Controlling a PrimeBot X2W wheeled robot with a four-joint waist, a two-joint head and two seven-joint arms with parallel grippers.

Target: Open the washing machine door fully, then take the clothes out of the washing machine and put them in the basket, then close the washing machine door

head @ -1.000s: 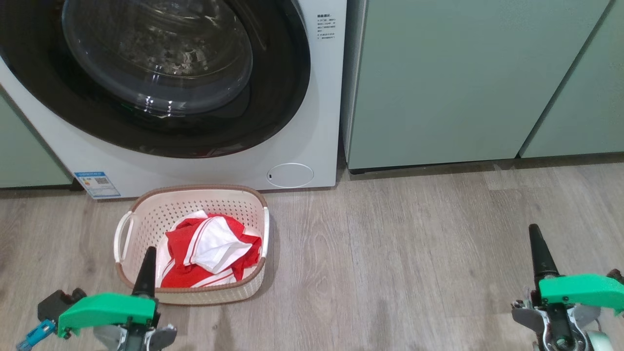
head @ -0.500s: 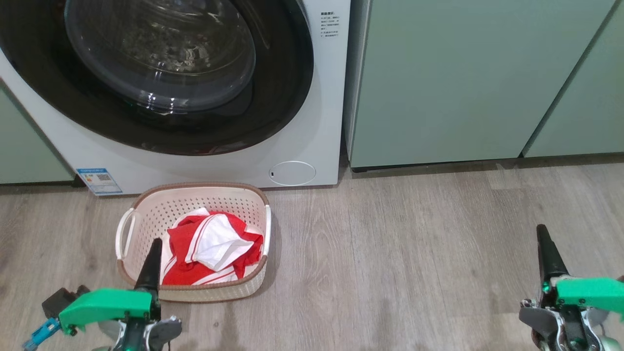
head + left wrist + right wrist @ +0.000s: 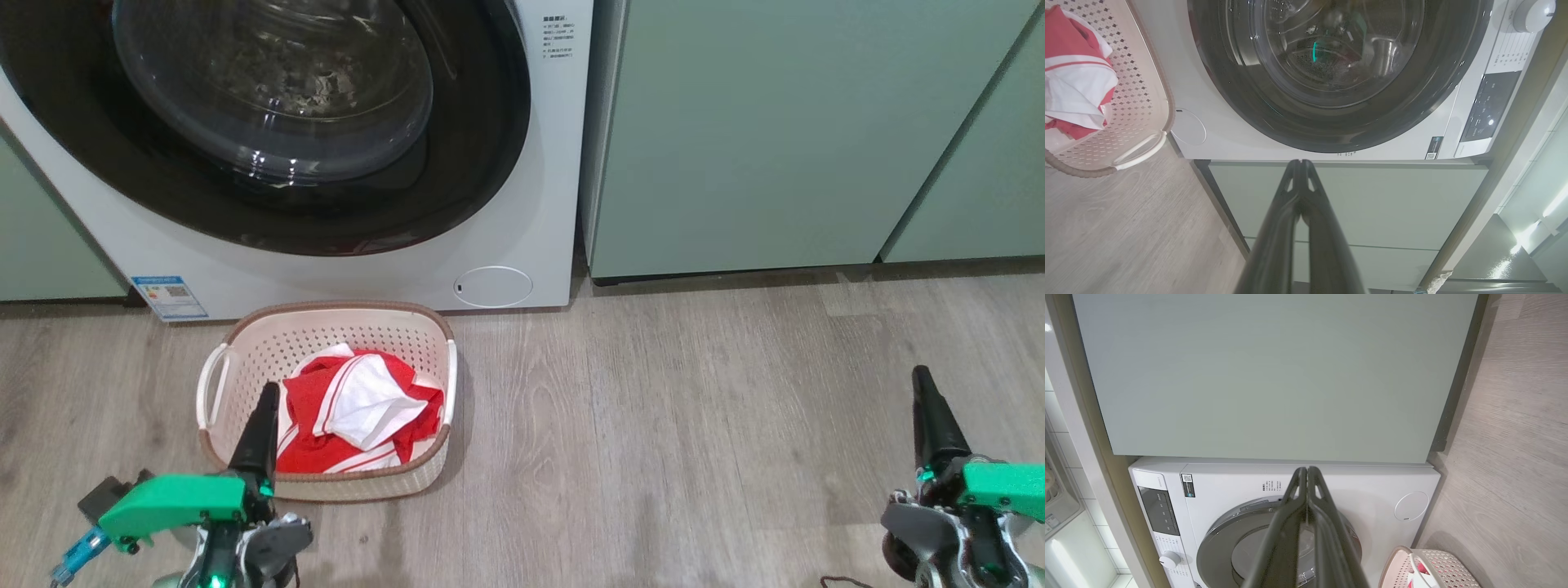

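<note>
Clothes lie in the basket, on the floor just before the washing machine; the washing machine door looks shut. We find the left end effector and the right end effector pressed together, empty. Risk, in our judgement: an unlatched door swinging out, or a left-side advance nudging the basket's near rim; the latch is hidden and the door's top cut off.
</note>
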